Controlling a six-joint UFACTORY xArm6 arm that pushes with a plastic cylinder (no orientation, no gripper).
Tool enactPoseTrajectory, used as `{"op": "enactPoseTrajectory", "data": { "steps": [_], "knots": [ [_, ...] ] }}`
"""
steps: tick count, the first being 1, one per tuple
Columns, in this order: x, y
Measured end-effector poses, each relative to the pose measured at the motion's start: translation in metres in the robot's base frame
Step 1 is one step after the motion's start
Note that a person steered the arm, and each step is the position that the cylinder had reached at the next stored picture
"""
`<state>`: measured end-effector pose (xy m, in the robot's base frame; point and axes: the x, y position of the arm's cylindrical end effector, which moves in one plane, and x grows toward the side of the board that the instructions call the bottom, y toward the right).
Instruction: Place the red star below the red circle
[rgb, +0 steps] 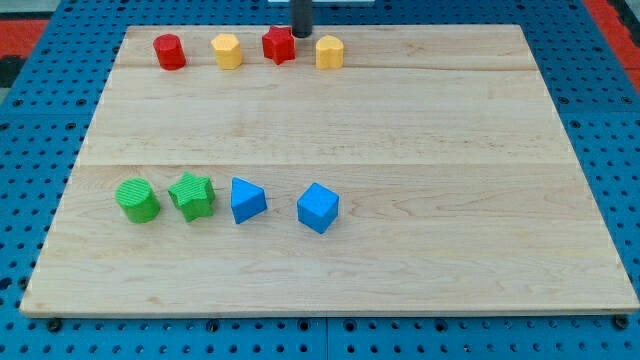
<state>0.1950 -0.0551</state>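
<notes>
The red star (278, 46) lies near the board's top edge, between two yellow blocks. The red circle (169, 51) lies at the top left, two blocks to the left of the star. My tip (301, 33) is at the top edge, just to the upper right of the red star, close to it or touching it, and left of the right yellow block (330, 52). The rod runs up out of the view.
A yellow block (228, 50) sits between the red circle and the red star. Lower left holds a row: green circle (137, 200), green star (192, 196), blue triangle-like block (246, 200), blue cube (318, 207). The wooden board (450, 180) lies on a blue pegboard.
</notes>
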Motion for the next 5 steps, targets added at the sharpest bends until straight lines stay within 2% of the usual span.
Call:
{"op": "enactPoseTrajectory", "data": {
  "steps": [1, 3, 4, 5],
  "knots": [
    [0.006, -0.035],
    [0.081, -0.014],
    [0.108, 0.026],
    [0.139, 0.018]
  ]
}}
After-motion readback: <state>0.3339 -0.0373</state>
